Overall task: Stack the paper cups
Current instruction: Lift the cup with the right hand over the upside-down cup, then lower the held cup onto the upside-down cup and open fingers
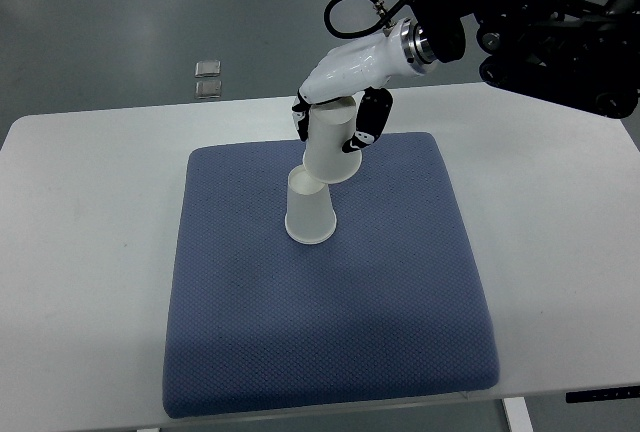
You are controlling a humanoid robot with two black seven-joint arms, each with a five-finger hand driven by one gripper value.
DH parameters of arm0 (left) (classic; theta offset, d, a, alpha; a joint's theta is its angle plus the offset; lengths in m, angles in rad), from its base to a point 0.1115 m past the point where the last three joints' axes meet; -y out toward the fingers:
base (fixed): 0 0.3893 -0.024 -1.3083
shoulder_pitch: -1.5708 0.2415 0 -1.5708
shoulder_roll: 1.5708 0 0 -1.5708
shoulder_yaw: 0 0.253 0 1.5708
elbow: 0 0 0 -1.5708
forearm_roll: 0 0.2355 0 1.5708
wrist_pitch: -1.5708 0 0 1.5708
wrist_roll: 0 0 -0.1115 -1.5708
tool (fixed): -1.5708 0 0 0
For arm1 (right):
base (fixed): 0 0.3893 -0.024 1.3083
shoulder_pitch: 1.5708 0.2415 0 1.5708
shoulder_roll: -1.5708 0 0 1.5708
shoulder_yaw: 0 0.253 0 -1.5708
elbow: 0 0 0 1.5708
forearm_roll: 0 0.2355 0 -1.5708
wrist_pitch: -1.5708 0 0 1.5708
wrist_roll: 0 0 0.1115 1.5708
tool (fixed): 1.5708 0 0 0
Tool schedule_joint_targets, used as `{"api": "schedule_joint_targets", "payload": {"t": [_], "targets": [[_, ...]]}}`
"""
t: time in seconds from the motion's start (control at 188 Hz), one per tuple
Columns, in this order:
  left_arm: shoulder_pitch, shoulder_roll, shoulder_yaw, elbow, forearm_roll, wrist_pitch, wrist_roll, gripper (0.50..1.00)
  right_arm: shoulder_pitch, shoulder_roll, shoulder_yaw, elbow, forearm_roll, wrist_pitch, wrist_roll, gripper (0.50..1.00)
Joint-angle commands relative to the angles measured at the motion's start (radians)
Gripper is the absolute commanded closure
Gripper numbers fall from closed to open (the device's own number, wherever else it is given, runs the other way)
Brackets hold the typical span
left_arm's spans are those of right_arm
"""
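White paper cup (333,140), gripped by right hand (345,87), tilts onto inverted cup (308,210).

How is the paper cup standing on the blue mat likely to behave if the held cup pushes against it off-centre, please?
The lower paper cup looks thin-walled and light, so it would probably slide or tip rather than resist. It stands inverted on the soft blue mat, probably unsteady footing. The upper cup, gripped by the right robot hand, meets it tilted, so a sideways nudge seems likely.

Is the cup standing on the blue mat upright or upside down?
Upside down: the lower cup widens toward the mat, narrow base on top.
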Motion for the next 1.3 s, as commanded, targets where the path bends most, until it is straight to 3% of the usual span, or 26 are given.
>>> {"api": "schedule_joint_targets", "payload": {"t": [0.0,1.296], "targets": [[0.0,0.0,0.0,-0.001,0.0,0.0,0.0,0.5,-0.002,0.023,0.0,-0.001,0.004,-0.002,-0.001,0.816],[0.0,0.0,0.0,0.0,0.0,0.0,0.0,0.5,-0.016,0.08,0.003,-0.07,0.033,0.005,-0.003,0.803]]}}
